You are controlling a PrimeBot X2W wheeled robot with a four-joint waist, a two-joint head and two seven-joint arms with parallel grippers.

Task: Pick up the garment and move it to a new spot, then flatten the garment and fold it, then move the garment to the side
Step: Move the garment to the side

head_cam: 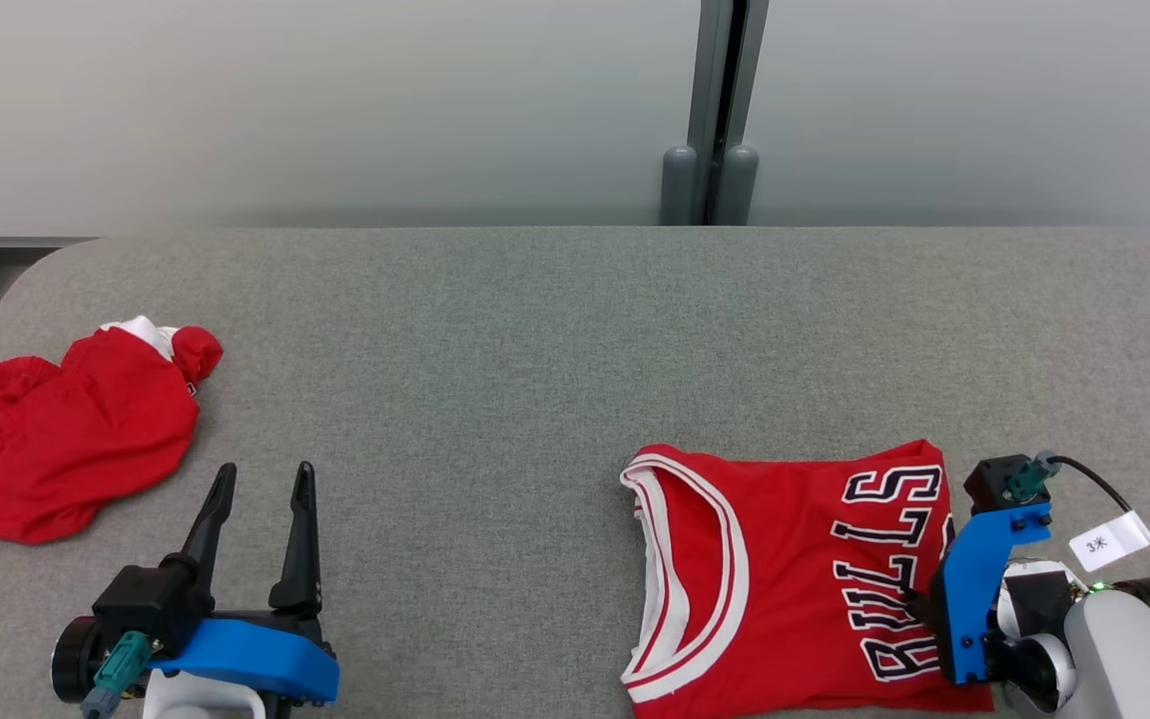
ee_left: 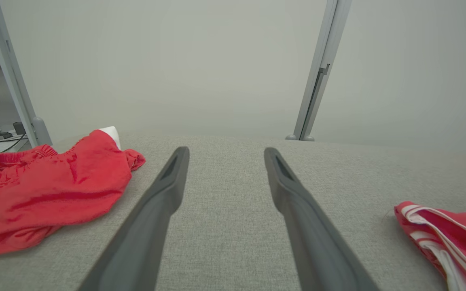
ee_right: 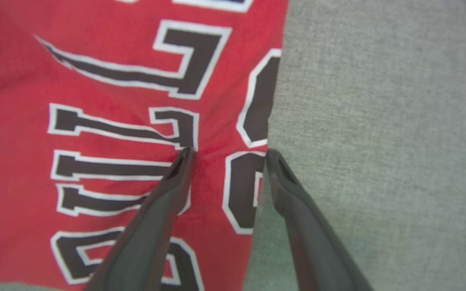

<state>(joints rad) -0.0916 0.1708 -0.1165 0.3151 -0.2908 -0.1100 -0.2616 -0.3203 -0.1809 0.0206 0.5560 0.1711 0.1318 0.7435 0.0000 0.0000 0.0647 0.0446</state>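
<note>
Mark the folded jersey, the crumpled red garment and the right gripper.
folded jersey [head_cam: 785, 599], head view, red panel beside the collar.
crumpled red garment [head_cam: 66, 449], head view, middle of the heap.
right gripper [ee_right: 227, 151], right wrist view, midway between fingertips.

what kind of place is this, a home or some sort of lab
Probably a lab or test room, not a home: a wide grey fabric-covered table, bare pale walls joined by a metal post, and a red jersey and shorts lying on the table.
</note>
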